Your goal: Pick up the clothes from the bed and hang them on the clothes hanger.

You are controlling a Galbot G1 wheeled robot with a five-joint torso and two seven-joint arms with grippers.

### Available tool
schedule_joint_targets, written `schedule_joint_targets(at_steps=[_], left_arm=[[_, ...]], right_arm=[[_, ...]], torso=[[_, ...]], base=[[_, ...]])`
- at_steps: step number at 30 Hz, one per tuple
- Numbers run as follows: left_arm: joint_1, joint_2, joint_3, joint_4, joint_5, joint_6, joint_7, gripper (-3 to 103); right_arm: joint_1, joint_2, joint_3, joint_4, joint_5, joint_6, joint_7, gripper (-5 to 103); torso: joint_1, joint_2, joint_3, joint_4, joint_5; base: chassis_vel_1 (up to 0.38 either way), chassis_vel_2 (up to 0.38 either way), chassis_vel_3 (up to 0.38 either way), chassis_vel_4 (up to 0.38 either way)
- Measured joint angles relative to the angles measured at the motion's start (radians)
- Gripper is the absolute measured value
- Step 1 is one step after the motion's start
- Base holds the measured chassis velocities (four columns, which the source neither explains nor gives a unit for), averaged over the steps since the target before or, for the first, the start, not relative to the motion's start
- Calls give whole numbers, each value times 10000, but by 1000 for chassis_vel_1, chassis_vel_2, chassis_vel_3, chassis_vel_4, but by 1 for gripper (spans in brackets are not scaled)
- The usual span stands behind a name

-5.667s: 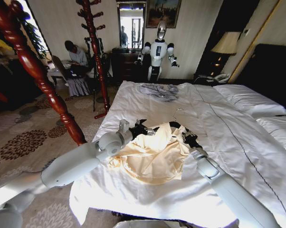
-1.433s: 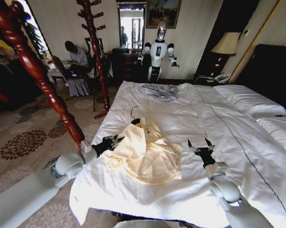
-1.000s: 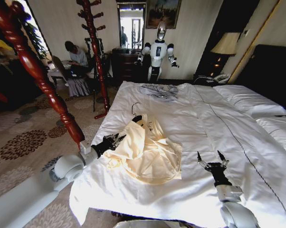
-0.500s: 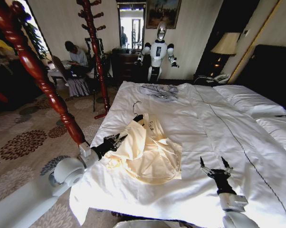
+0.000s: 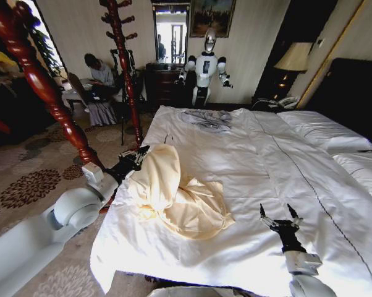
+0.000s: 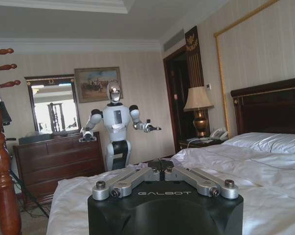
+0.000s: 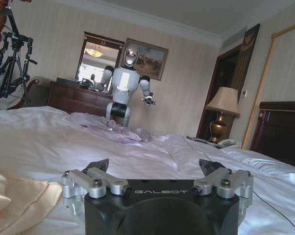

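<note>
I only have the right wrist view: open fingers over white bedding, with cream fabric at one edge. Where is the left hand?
Observer: The left hand is at the left edge of the bed, against the raised top of the shirt.
Reviewer: Is it gripping?
Observer: Its fingers are shut, and the shirt's top is bunched up at them.
Reviewer: Does the right hand touch the shirt?
Observer: No. The right hand is apart from it, over bare bed.

Hotel-style bedroom: large white bed (image 5: 285,167), dark headboard (image 6: 270,105), bedside lamp (image 5: 295,57), dresser (image 6: 59,164) with mirror (image 6: 53,111)
</note>
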Motion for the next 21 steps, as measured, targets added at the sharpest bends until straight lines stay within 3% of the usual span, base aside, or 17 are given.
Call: schedule_joint_targets(at_steps=[4,15,19,21], left_arm=[[251,-20,0,-21,20,18,58,0],[2608,-812,-800,-524,758,226,27,-3],[3545,-1342,-1100,-766,694,351,-286,7],[3690,-1683,-1214,-669,294,438,-560,17]], right_arm=[[2,-2,-3,-2,3,-4,2,100],[5,-6,-10,-6,6,-12,10,100],[5,-7,-12,-6,6,-15,12,100],[6,-8,-13,-6,6,-15,12,100]], torso=[[0,0,0,0,-1],[0,0,0,1,-2],[-1,0,-1,3,-2],[-1,0,-1,3,-2]], base=[[0,0,0,0],[0,0,0,0],[0,0,0,0],[0,0,0,0]])
